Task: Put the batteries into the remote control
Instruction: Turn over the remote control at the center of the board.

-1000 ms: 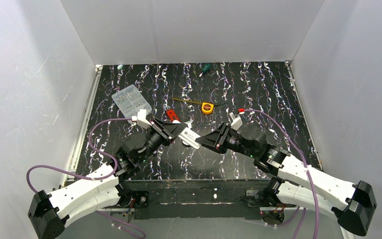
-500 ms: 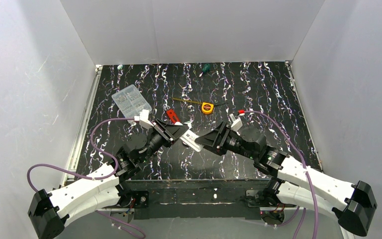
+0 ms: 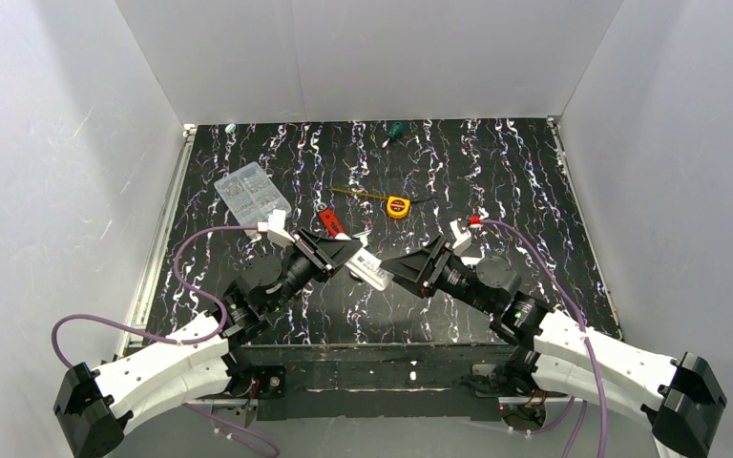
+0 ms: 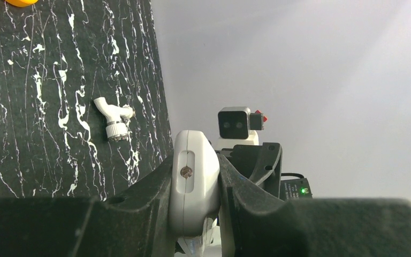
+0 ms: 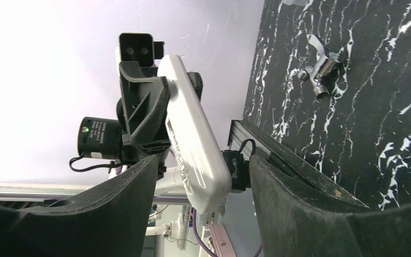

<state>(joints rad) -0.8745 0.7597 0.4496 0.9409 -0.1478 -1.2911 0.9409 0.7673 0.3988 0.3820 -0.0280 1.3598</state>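
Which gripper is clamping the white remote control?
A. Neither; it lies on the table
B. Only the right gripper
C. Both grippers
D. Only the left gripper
D: the left gripper presses on both sides of the remote control, while the jaws of the right gripper stand apart, with a gap on each side of it.

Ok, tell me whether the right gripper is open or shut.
Open. The right gripper has fingers standing clear on both sides of the remote control, gaps showing; the left gripper clamps it.
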